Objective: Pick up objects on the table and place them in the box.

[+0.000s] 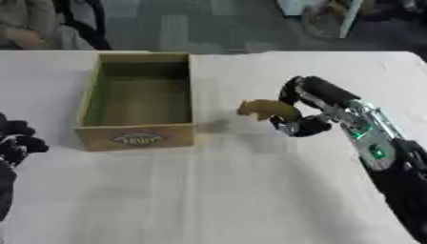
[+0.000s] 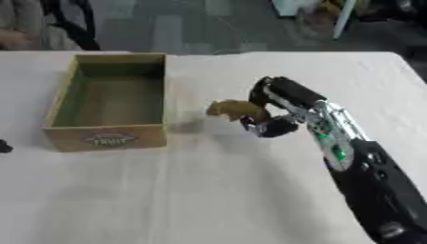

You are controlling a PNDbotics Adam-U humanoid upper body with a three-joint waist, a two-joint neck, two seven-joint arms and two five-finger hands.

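Observation:
A small tan-brown object (image 1: 265,109) hangs above the white table, to the right of the box, casting a faint shadow below it. My right hand (image 1: 305,108) is shut on it, fingers and thumb curled round its right end. The cardboard box (image 1: 137,135) stands at the left, open at the top, and nothing shows inside it. My left hand (image 1: 16,142) hovers at the left edge, fingers curled loosely upward, holding nothing.
The white tablecloth (image 1: 250,190) covers the table, whose far edge runs just behind the box. Chairs and a seated person show beyond that edge at the upper left.

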